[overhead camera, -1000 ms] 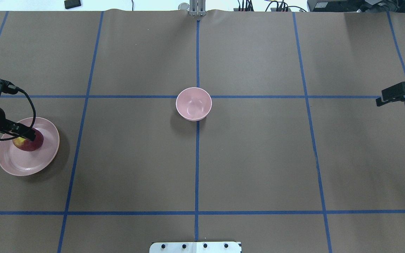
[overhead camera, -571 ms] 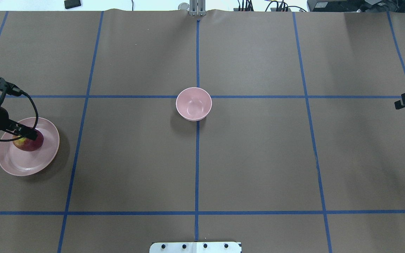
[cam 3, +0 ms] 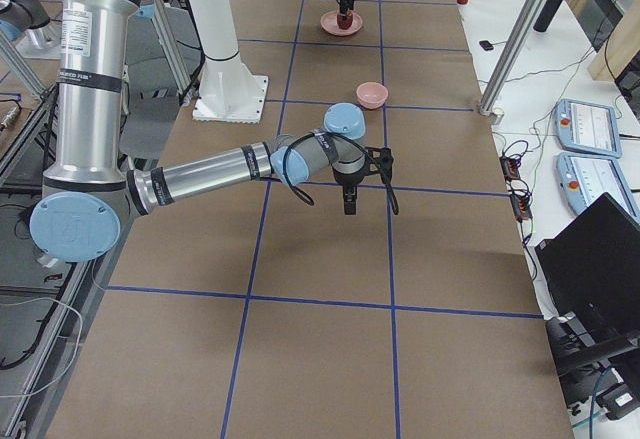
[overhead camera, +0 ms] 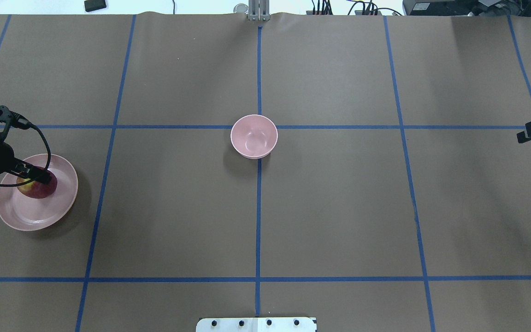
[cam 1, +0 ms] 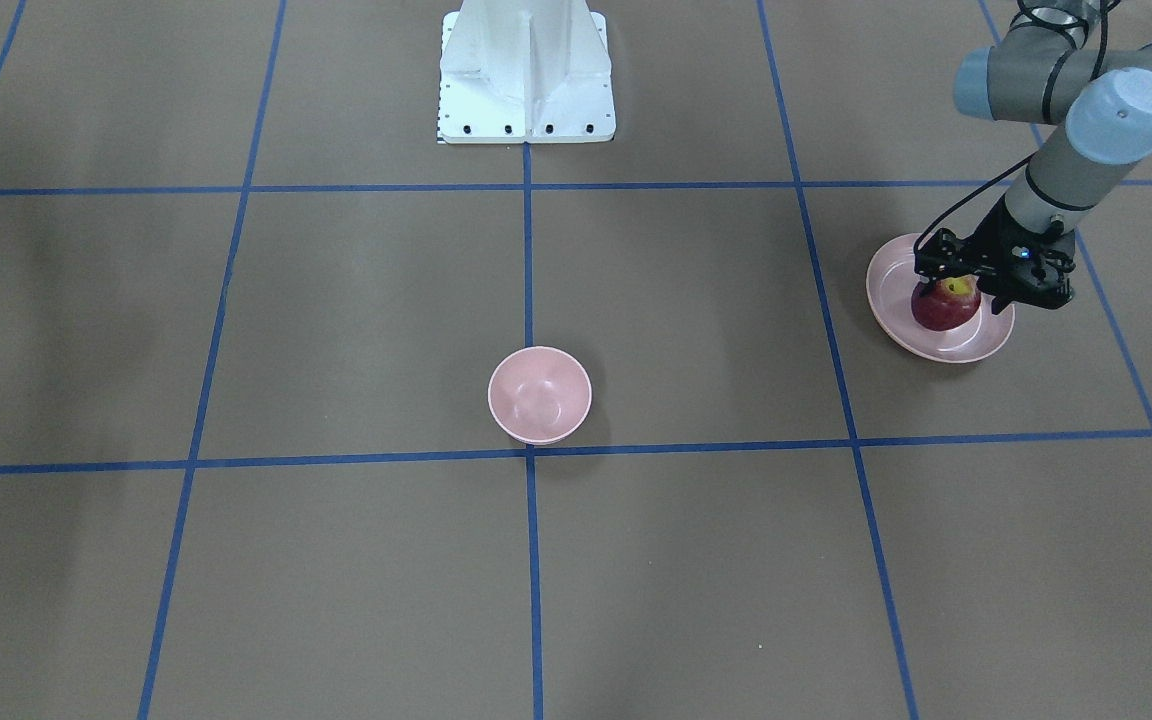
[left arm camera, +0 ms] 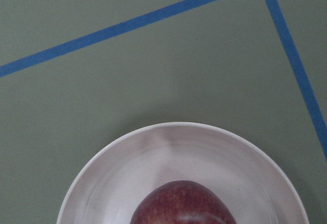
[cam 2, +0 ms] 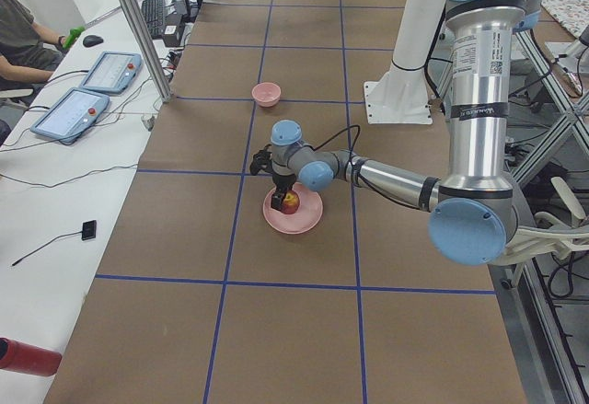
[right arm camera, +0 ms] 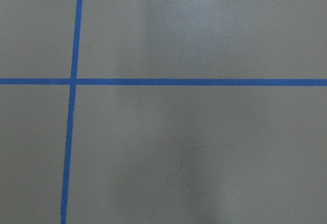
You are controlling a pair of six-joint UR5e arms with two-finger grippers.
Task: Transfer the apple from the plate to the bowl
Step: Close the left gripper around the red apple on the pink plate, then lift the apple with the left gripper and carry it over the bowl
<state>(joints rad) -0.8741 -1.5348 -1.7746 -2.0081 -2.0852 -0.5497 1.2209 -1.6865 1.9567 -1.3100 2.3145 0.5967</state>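
Observation:
The dark-red apple (overhead camera: 39, 190) with a yellow patch lies on the wide pink plate (overhead camera: 39, 214) at the table's left edge. My left gripper (overhead camera: 39, 177) is down at the apple's top, and its fingers look spread to either side of the apple (cam 1: 944, 308) in the front view. The left wrist view shows the apple (left arm camera: 181, 206) at the bottom middle, on the plate (left arm camera: 122, 183). The small deep pink bowl (overhead camera: 254, 136) stands empty at the table's centre. My right gripper (overhead camera: 523, 136) hangs at the far right edge over bare table; it is open.
Blue tape lines divide the brown table into squares. The robot's white base plate (cam 1: 526, 100) stands at the near middle edge. Operators' tablets (cam 2: 110, 71) lie on a side bench beyond the table.
My left arm has sunk a little lower onto the apple and drawn slightly right. My right gripper has pulled back toward the right edge.

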